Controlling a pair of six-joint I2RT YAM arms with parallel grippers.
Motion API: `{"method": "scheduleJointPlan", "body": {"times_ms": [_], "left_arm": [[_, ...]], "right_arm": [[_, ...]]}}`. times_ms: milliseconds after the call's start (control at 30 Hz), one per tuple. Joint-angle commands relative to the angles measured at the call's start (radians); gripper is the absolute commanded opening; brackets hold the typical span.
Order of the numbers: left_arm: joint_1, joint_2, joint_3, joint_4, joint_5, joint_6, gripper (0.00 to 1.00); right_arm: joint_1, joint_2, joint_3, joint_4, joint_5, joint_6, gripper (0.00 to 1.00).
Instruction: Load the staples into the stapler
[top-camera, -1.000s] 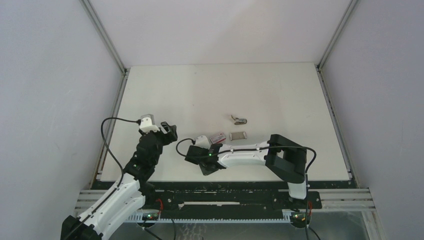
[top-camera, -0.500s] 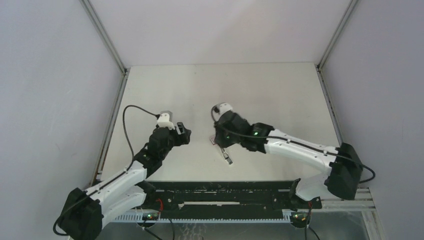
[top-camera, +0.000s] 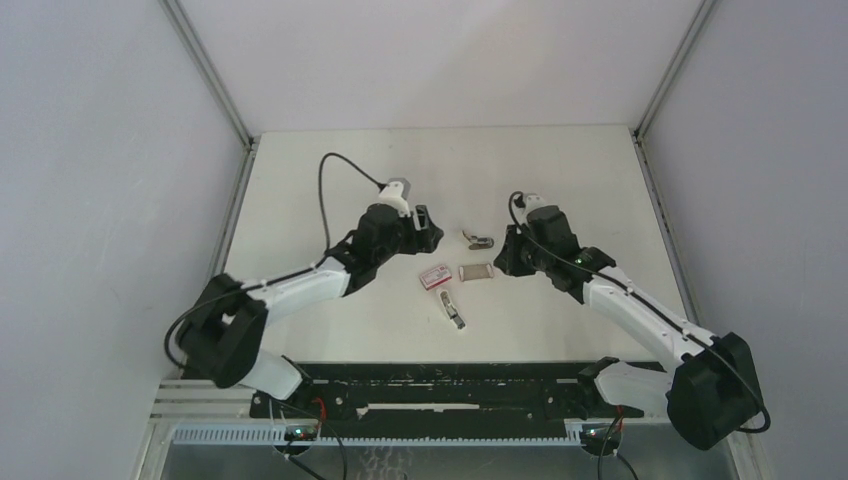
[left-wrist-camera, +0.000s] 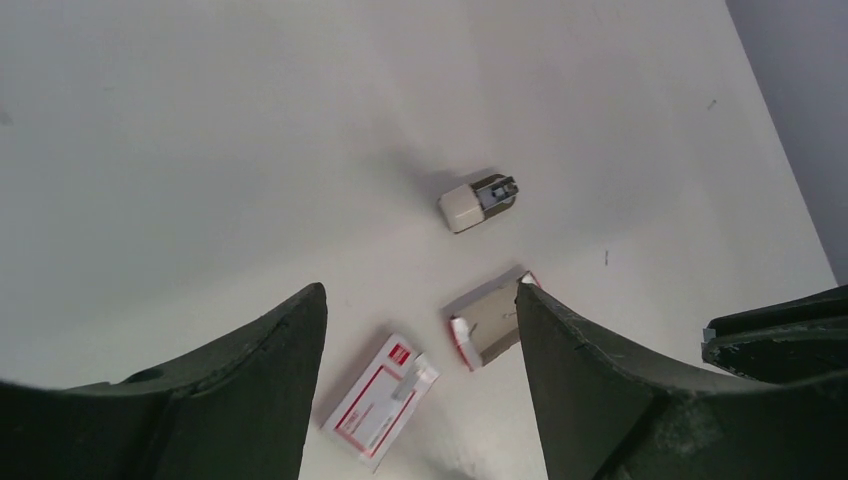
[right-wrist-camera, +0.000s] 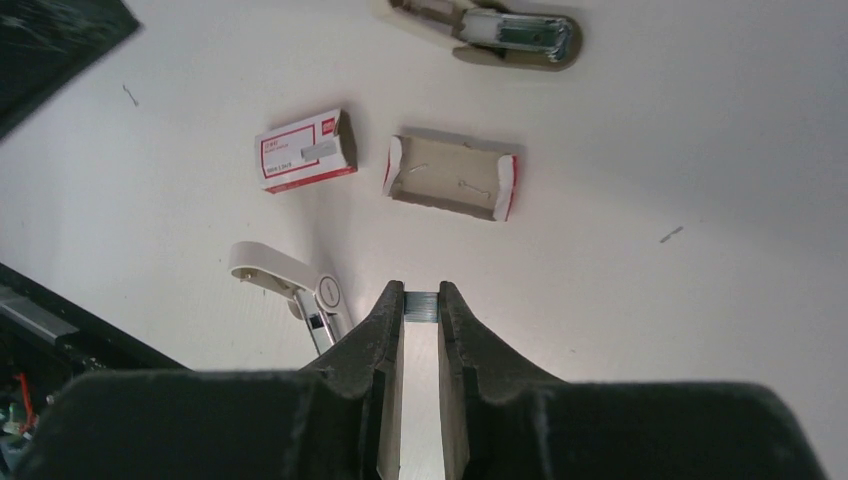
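we are pinching the staples (right-wrist-camera: 422, 306) in our right gripper (right-wrist-camera: 421, 292), jaws closed on the strip, near the opened box tray (right-wrist-camera: 450, 175). our left gripper (left-wrist-camera: 420, 300) is hanging with jaws spread, holding nothing. the stapler (right-wrist-camera: 500, 35) is lying on the table (right-wrist-camera: 650, 150) beyond the tray.

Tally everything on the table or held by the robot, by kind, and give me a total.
Staplers: 2
Red-and-white box: 1
Open cardboard tray: 1
Strip of staples, pinched in the right fingers: 1
Total: 5
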Motion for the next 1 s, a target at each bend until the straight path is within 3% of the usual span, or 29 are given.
{"method": "scheduleJointPlan", "body": {"times_ms": [0,300,567,967], "left_arm": [[-0.031,0.139,0.164,0.061,0.089,-0.035,0.73],[-0.054,0.381,0.359,-0.026,0.082,-0.071,0.73],[-0.054,0.476,0.428,-0.039,0.075,-0.118,0.69],[-0.054,0.502,0.45,-0.033,0.09,-0.131,0.26]], "right_arm": [[-0.079,-0.065,-0.031,0.094,-0.078,-0.029,0.12],[-0.155,-0.115,-0.088,0.132,-0.138,-0.012,0.12],[-0.167,-0.119,-0.1,0.141,-0.154,-0.019,0.12],[-0.178,-0.119,-0.11,0.15,-0.156,-0.029,0.12]]}}
